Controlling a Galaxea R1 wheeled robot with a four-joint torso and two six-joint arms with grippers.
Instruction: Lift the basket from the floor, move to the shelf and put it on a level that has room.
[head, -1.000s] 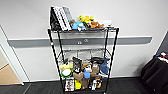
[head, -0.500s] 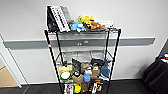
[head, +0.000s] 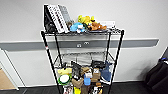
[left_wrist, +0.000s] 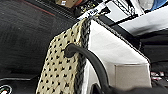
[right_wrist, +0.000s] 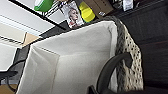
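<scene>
The shelf stands vs. a white wall w/ a grey rail across it. Black posts, wire tiers.

Top tier of the shelf: a row of books leans at one end, w/ plush toys right beside them, blue, yellow and brown ones.

Next tier down, the level, is grey mesh and looks bare, w/ room on it.

Tier under that is packed full: a green and white tub, brown boxes, a blue thing, other small stuff too blurry to name. More things sit lower on the shelf, near the dark floor.

A dark bag sits on the floor well off to one side of the shelf.

The basket shows big in the left wrist view: beige speckled side, dark braided rim, white lining. It is tilted, close to the low part of the shelf, w/ the dark floor behind it. A dark curved handle comes out of its side, just under the rim.

The basket also shows in the right wrist view, w/ white lining inside, nothing in it, and a dark handle loop at its woven end. Past it are the green tub, a yellow thing and a photo card on the shelf.

Left pincer: nearly closed. Right pincer: nearly closed too.
</scene>
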